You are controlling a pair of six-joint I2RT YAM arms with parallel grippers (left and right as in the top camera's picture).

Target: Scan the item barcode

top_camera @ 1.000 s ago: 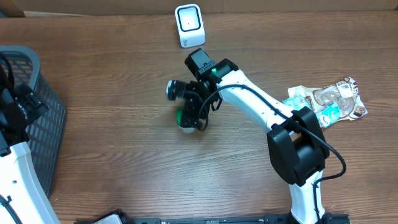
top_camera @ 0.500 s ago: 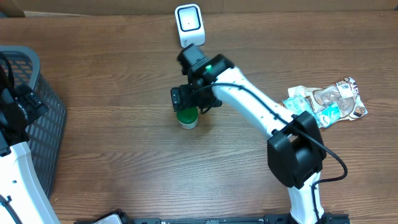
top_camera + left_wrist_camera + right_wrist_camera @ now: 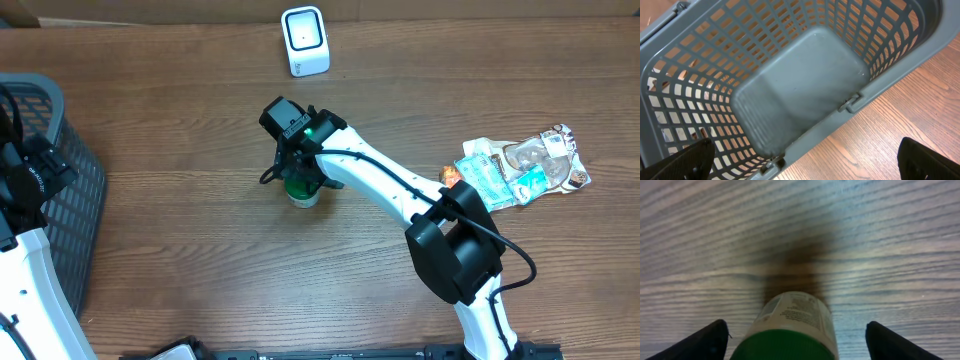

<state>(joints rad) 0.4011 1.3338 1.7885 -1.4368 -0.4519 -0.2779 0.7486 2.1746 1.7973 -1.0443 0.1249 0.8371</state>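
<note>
Between wide-open, empty fingers [image 3: 702,342] of right hand [image 3: 799,342], green-capped bottle [image 3: 792,312], label print seemingly illegible

Right arm [image 3: 385,180]: white rounded links, chunky black joint housings, thin black cable [image 3: 532,262] looping off it, green LED [image 3: 321,127] lit near the wrist. Left arm [image 3: 35,285]: white link, black joint with small white lettering. Right gripper [image 3: 799,342] and left gripper [image 3: 800,162]: plain matte black fingers.

A brown table [image 3: 170,260] with fine wood grain running along its length fills nearly the whole view under soft, even light, and a narrow strip of tan cardboard-like board [image 3: 450,8] runs along its far edge.
</note>
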